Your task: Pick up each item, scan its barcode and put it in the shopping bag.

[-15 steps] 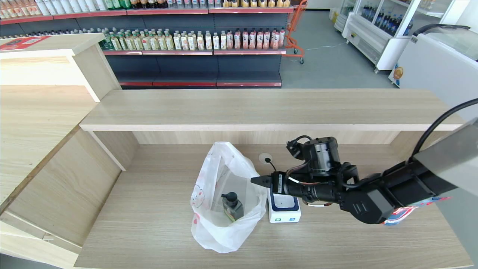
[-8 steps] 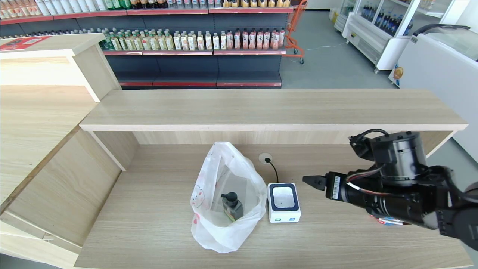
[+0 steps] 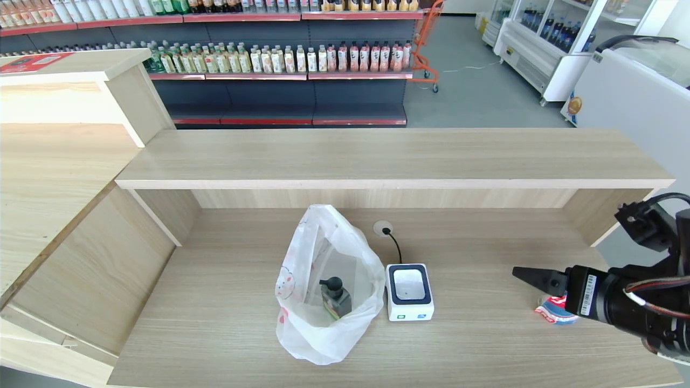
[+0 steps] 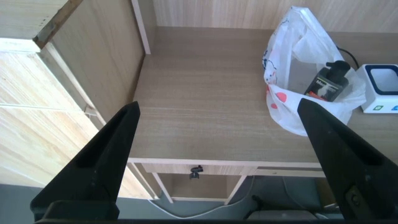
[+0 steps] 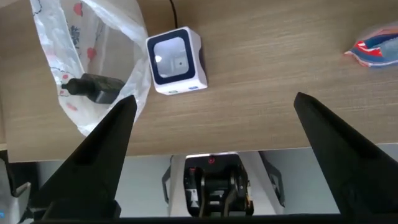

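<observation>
Right tool (image 3: pixel 525 276) hangs wide open and empty above the right end of the tabletop (image 3: pixel 474 345), its dark jaws pointing toward the middle of the counter, as I see it from the head camera. Just beside it, a small red, blue and white packet (image 3: pixel 552 311) lies flat on the wood, partly hidden behind the arm and not gripped.

Well to the left of the packet stands the white scanner (image 3: pixel 409 291), window facing up, with a black cable (image 3: pixel 396 245) running from its back to a round port in the tabletop. Touching the scanner's left side is the shopping bag (image 3: pixel 323 285), white plastic with red prints, its mouth gaping upward. A dark pump bottle (image 3: pixel 335 296) sits inside it, at the bottom.

Left tool (image 4: pixel 217 107) is likewise spread wide and holds nothing. My left wrist camera puts it near the front edge of the tabletop's left part, well apart from the bag. Shelves of bottled drinks (image 3: pixel 280 58) line the store aisle behind the counter.
</observation>
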